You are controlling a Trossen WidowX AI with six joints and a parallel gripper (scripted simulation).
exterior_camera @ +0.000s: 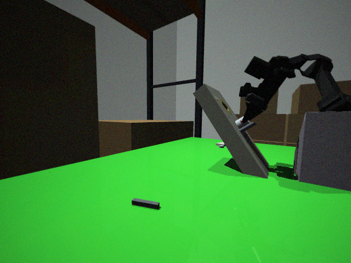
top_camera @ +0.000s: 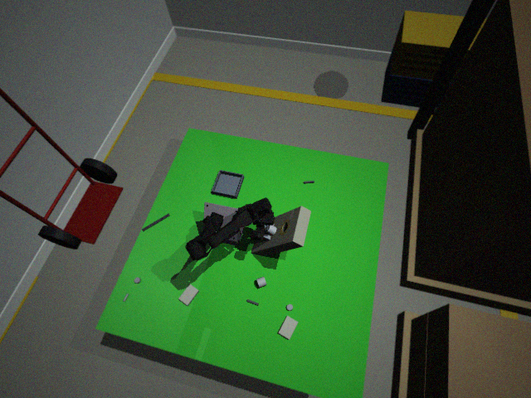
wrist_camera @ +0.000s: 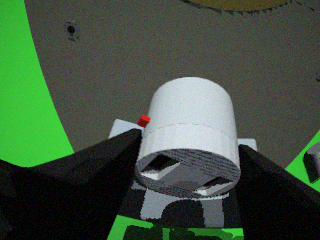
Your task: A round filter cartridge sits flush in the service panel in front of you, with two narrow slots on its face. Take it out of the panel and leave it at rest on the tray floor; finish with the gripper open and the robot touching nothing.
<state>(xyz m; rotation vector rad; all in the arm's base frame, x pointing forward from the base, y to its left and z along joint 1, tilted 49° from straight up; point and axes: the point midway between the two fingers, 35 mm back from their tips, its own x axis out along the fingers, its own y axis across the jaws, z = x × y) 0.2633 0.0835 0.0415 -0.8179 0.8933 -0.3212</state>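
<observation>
The white round cartridge is out of its round opening and sits on a small light ledge on the front of the tilted grey panel. Its face with two slots points toward the wrist camera, and a small red tab shows at its left side. My gripper is shut on the cartridge, one dark finger against each side. The tray stands apart from the panel, beyond the arm's base, with nothing in it.
The grey base block stands beside the panel. A loose white cylinder, two pale blocks and several small bars, one dark bar among them, lie on the green top.
</observation>
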